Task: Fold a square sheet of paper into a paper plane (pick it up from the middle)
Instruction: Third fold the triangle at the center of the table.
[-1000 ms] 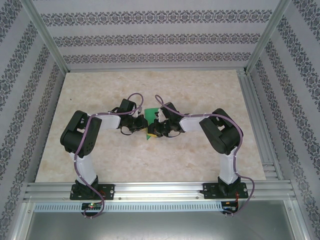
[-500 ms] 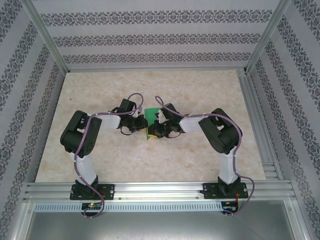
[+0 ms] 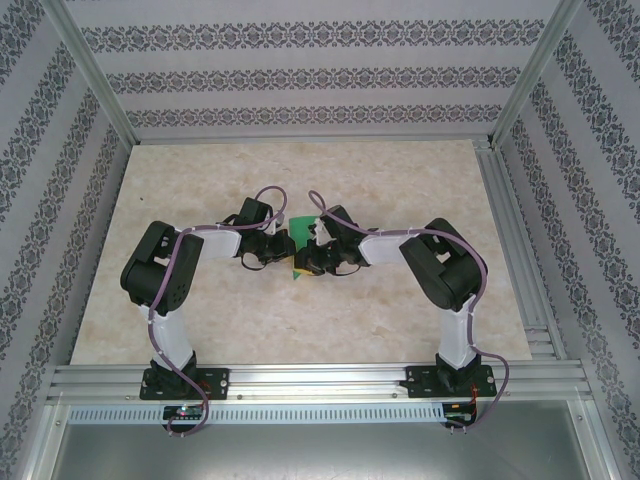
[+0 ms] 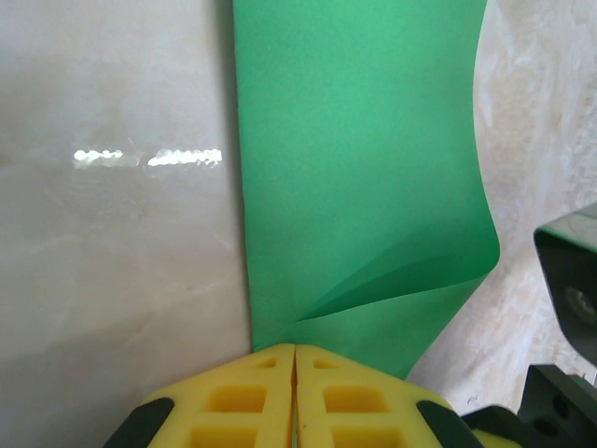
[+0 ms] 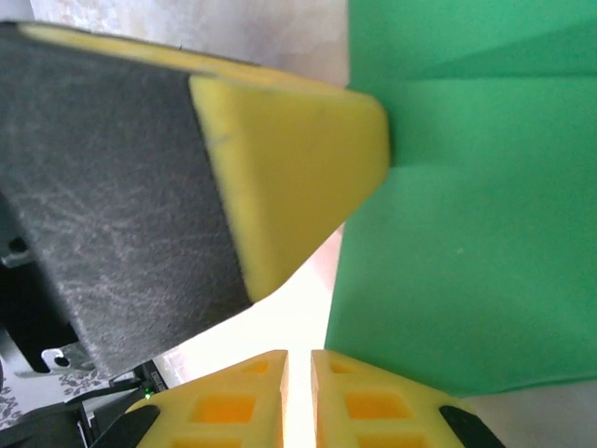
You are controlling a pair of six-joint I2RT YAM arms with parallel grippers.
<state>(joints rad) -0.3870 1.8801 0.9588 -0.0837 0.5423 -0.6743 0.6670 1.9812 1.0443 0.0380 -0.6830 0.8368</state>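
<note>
The square sheet of paper (image 4: 364,168) is bright green and curls up from the table, with a soft fold near its held end. My left gripper (image 4: 295,347) is shut on one corner of it, yellow pads pressed together. In the top view both grippers meet at the table's middle, left gripper (image 3: 283,250) and right gripper (image 3: 306,258), with the green paper (image 3: 297,268) peeking out between them. My right gripper (image 5: 298,355) stands slightly open, a narrow bright slit between its pads and nothing in it; the paper (image 5: 466,233) lies just to the right. The left finger (image 5: 289,159) crosses above.
The beige marble-look table top (image 3: 200,180) lies all around the arms. Patterned walls and a metal frame (image 3: 520,260) close in the sides and back. A dark part of the right arm (image 4: 569,271) sits at the edge of the left wrist view.
The right arm has edged slightly to the left, closer to the left gripper. The left arm and the paper look the same.
</note>
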